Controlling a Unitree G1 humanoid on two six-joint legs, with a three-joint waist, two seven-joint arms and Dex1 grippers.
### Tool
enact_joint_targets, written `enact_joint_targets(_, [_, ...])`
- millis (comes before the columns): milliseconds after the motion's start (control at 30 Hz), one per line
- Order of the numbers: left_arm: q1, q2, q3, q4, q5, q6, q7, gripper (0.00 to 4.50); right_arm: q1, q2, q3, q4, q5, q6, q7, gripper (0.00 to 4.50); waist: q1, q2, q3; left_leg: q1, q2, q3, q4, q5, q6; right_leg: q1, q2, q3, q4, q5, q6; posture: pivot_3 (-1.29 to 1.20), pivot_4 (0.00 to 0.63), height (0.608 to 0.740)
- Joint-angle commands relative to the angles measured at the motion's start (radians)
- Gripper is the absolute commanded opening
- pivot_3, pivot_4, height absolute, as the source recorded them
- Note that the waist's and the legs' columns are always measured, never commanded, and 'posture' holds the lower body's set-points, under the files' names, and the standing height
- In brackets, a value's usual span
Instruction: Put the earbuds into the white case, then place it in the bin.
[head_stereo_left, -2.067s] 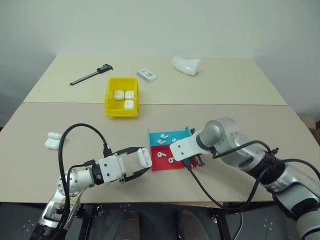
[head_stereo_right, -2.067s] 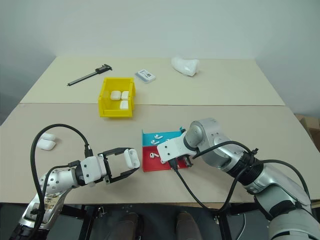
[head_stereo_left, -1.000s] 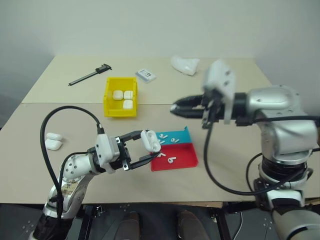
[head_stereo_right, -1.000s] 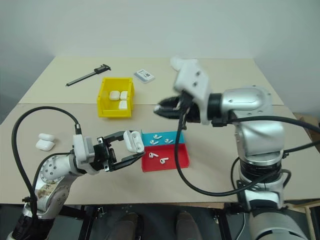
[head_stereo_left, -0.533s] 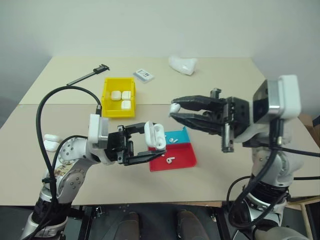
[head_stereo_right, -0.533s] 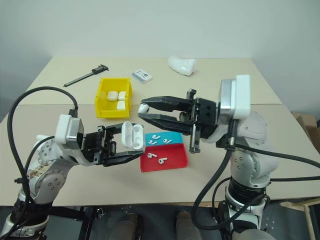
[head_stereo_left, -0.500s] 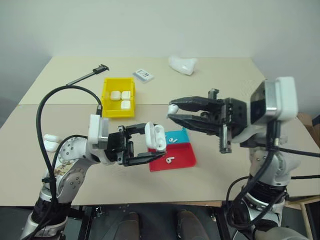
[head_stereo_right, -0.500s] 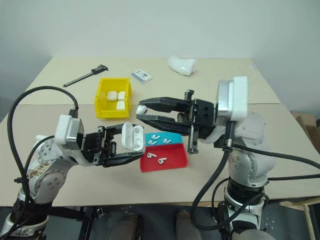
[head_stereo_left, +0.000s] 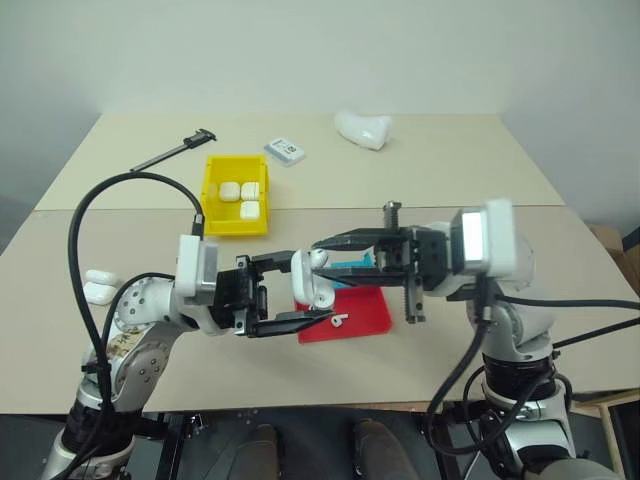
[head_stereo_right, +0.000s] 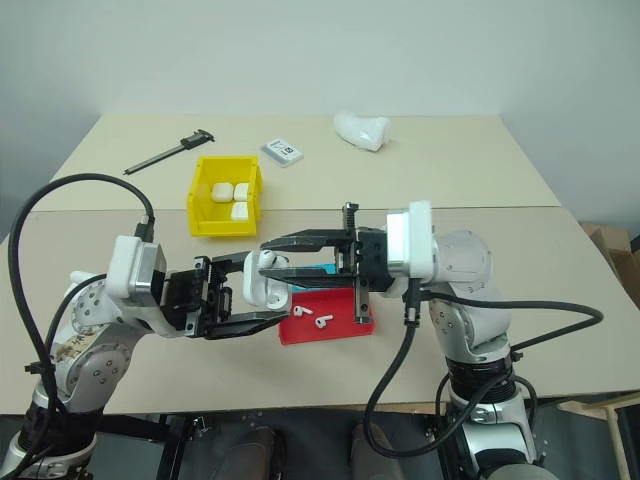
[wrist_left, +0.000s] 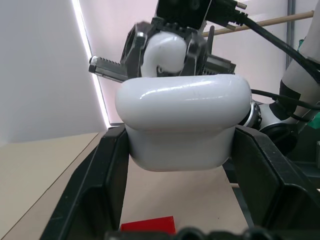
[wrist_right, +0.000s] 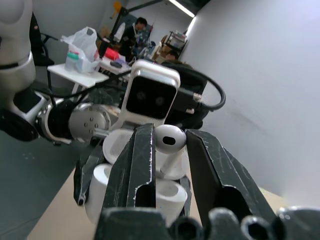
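One earbud (wrist_right: 169, 141) is pinched by its head between the narrow jaws of the right gripper (head_stereo_right: 268, 251), stem poking out past the fingertips, right over the open mouth of the white case (head_stereo_right: 260, 279). That bud looks featherlight, hard and glossy, so I judge it slippery: a grip on the rounded head leaves the stem free to seat, but too tight a squeeze could squirt it out sideways. The white case is held up off the tabletop (head_stereo_left: 120, 262) by the left gripper (head_stereo_left: 300, 298), whose fingers are closed on the case's flanks with the lid hinged back. Its shell is smooth, rigid and light too; holding it across the flat sides low on the body, as here, keeps the lid and wells free, and it should take firm pressure without harm. Whether a bud already sits in the case I cannot tell.

Below the two grippers lies a red and blue tray (head_stereo_right: 345, 325) with a couple more earbuds (head_stereo_right: 302, 313) loose on it. Farther back stands the bin (head_stereo_left: 215, 205), yellow, with three closed white cases (head_stereo_left: 240, 197) already inside. Well off to the left of the tabletop lie two more cases (head_stereo_left: 98, 287). At the far edge are a caliper (head_stereo_left: 168, 152), a printed card (head_stereo_left: 285, 151) and a lumpy white wad (head_stereo_left: 362, 128).
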Motion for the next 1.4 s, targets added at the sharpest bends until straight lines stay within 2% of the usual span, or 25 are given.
enact_joint_targets(33, [0.007, -0.005, 0.023, -0.038, 0.008, -0.032, -0.005, 2.77, -0.003, -0.015, 0.013, -0.003, 0.001, -0.046, -0.004, 1.12, 0.000, 0.000, 0.000, 0.000, 0.000, 0.000, 0.000, 0.000, 0.000, 0.000, 0.000, 0.000, 0.000, 0.000, 0.000, 0.00, 0.150, 0.740])
enact_joint_targets(533, [-0.006, -0.020, 0.018, -0.014, 0.032, -0.055, -0.016, 2.77, 0.004, -0.062, 0.067, 0.048, -0.051, -0.155, -0.003, 1.12, 0.001, 0.000, 0.000, 0.000, 0.000, 0.000, 0.000, 0.000, 0.000, 0.000, 0.000, 0.000, 0.000, 0.000, 0.000, 0.00, 0.150, 0.740])
enact_joint_targets(567, [-0.006, -0.022, 0.017, -0.012, 0.034, -0.057, -0.018, 2.77, 0.007, -0.069, 0.071, 0.047, -0.048, -0.162, 0.006, 1.52, 0.001, 0.000, 0.000, 0.000, 0.000, 0.000, 0.000, 0.000, 0.000, 0.000, 0.000, 0.000, 0.000, 0.000, 0.000, 0.00, 0.150, 0.740])
enact_joint_targets(600, [-0.007, -0.024, 0.017, -0.011, 0.037, -0.057, -0.019, 2.77, 0.010, -0.069, 0.071, 0.047, -0.058, -0.184, 0.001, 1.66, 0.002, 0.000, 0.000, 0.000, 0.000, 0.000, 0.000, 0.000, 0.000, 0.000, 0.000, 0.000, 0.000, 0.000, 0.000, 0.00, 0.150, 0.740])
enact_joint_targets(700, [-0.008, -0.032, 0.016, -0.008, 0.044, -0.057, -0.017, 2.77, 0.012, -0.072, 0.076, 0.053, -0.077, -0.209, -0.020, 2.60, 0.002, 0.000, 0.000, 0.000, 0.000, 0.000, 0.000, 0.000, 0.000, 0.000, 0.000, 0.000, 0.000, 0.000, 0.000, 0.00, 0.150, 0.740])
enact_joint_targets(933, [0.053, -0.005, 0.034, 0.017, 0.123, -0.079, -0.022, 2.77, -0.011, -0.141, 0.051, 0.049, -0.026, -0.175, 0.016, 2.60, 0.001, 0.000, 0.000, 0.000, 0.000, 0.000, 0.000, 0.000, 0.000, 0.000, 0.000, 0.000, 0.000, 0.000, 0.000, 0.00, 0.150, 0.740])
enact_joint_targets(1033, [0.135, 0.036, 0.065, 0.016, 0.158, -0.117, -0.050, 2.77, -0.076, -0.223, 0.039, 0.066, -0.014, -0.056, 0.009, 2.60, -0.003, 0.000, 0.000, 0.000, 0.000, 0.001, -0.001, 0.000, 0.000, 0.000, 0.000, 0.001, -0.001, 0.000, 0.000, 0.00, 0.150, 0.740])
enact_joint_targets(1167, [0.301, 0.105, 0.121, 0.001, 0.219, -0.169, -0.077, 2.77, -0.279, -0.345, 0.159, 0.198, -0.207, 0.135, 0.004, 2.60, -0.009, 0.002, 0.001, 0.001, 0.001, 0.002, -0.001, 0.000, 0.000, -0.001, 0.000, 0.001, 0.000, -0.001, -0.002, 0.00, 0.150, 0.740])
enact_joint_targets(1300, [0.425, 0.132, 0.143, 0.004, 0.271, -0.230, -0.089, 2.77, -0.487, -0.346, 0.323, 0.357, -0.363, 0.259, 0.043, 2.60, -0.006, 0.003, 0.002, 0.003, 0.003, 0.004, -0.004, 0.000, 0.000, -0.003, 0.000, 0.000, 0.000, -0.003, -0.006, 0.00, 0.150, 0.740])
enact_joint_targets(1400, [0.452, 0.124, 0.131, 0.008, 0.303, -0.255, -0.071, 2.77, -0.584, -0.313, 0.454, 0.487, -0.502, 0.212, 0.083, 2.60, -0.001, 0.003, 0.002, 0.002, 0.004, 0.004, -0.005, 0.000, 0.000, -0.004, 0.000, 0.000, 0.000, -0.003, -0.007, 0.00, 0.150, 0.740])
